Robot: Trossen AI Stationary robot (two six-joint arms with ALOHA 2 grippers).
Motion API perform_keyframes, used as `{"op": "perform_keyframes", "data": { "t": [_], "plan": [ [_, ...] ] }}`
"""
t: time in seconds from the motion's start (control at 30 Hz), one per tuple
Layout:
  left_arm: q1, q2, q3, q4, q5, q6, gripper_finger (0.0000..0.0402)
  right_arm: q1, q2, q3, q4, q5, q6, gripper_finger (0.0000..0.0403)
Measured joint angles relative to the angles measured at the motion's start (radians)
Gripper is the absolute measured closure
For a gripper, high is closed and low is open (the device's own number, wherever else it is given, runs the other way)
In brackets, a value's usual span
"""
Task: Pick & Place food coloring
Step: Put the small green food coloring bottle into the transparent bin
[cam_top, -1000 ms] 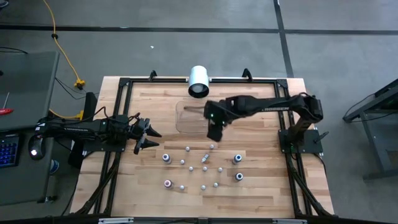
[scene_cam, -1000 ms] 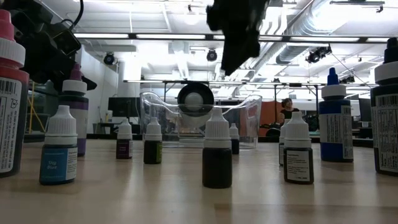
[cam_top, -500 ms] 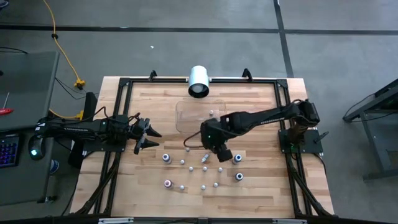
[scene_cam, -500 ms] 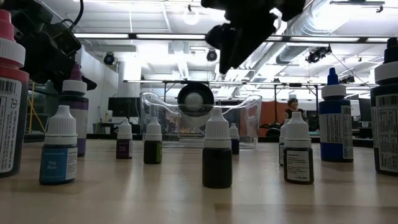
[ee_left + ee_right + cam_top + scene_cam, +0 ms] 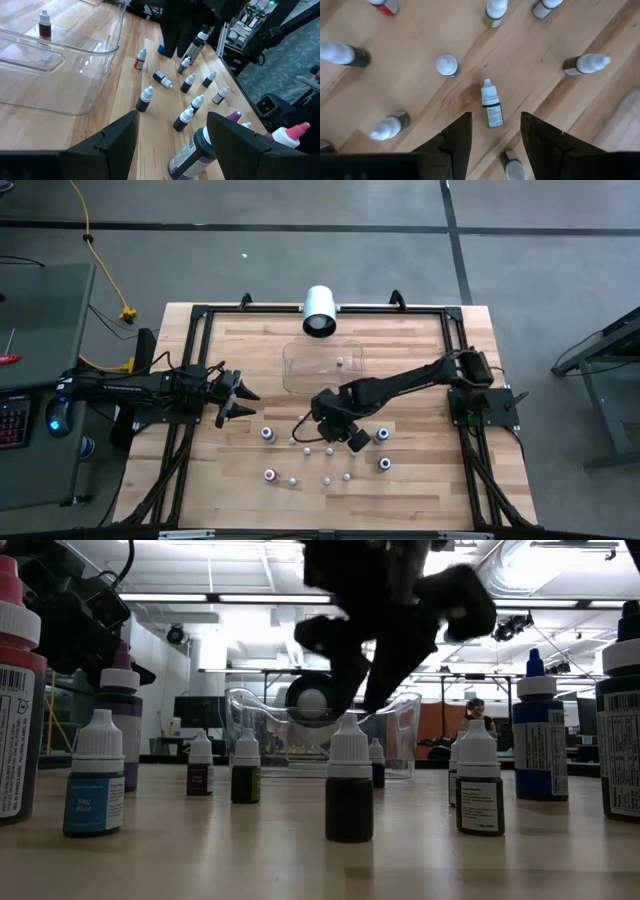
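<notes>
Jaws apart on both grippers, right gripper poised above the toppled food coloring bottle mid-bench, reaching to pick; next: descend, close.

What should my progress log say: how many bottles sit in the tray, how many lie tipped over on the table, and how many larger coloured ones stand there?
In the clear tray: 1 small bottle
Lying on the table: 1 tipped bottle
Standing larger coloured bottles: 4
Total: 6
</notes>
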Motion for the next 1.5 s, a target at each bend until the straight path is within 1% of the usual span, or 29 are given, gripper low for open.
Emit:
{"op": "perform_keyframes", "data": {
  "t": [0.33,0.53,0.67,0.9,1.37,1.5],
  "plan": [
    [0.000,0.000,0.000,0.000,0.000,0.000,0.0167,0.016,0.083,0.000,0.026,-0.005,-0.057,0.0245],
    [0.000,0.000,0.000,0.000,0.000,0.000,0.0167,0.025,0.099,0.000,0.044,0.036,-0.112,0.0246],
    [0.000,0.000,0.000,0.000,0.000,0.000,0.0167,0.027,0.099,0.000,0.061,0.036,-0.115,0.0245],
    [0.000,0.000,0.000,0.000,0.000,0.000,0.0167,0.029,0.105,0.000,0.095,0.055,-0.167,0.0245],
    [0.000,0.000,0.000,0.000,0.000,0.000,0.0167,0.029,0.111,-0.002,0.107,0.028,-0.164,0.0247],
    [0.000,0.000,0.000,0.000,0.000,0.000,0.0167,0.028,0.129,-0.002,0.115,0.002,-0.157,0.0245]
  ]
}}
